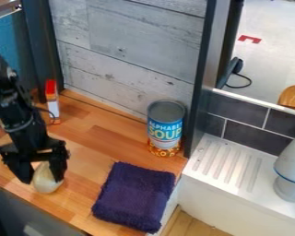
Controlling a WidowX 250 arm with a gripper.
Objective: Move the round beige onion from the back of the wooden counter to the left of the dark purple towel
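Note:
The black gripper hangs over the wooden counter at the lower left, pointing down. It is shut on a pale, cream-coloured rounded object, one finger on each side. The object's lower part shows below the fingertips; whether it touches the counter I cannot tell. To the right lies a folded dark purple cloth. A soup can stands upright farther back, near the wall corner. Behind the arm is a small red-and-white box or carton, upright near the wall.
The wooden counter has its front edge at the lower left and a grey plank wall behind. A white ribbed drainboard adjoins it on the right, with a grey-white cylindrical item at the far right.

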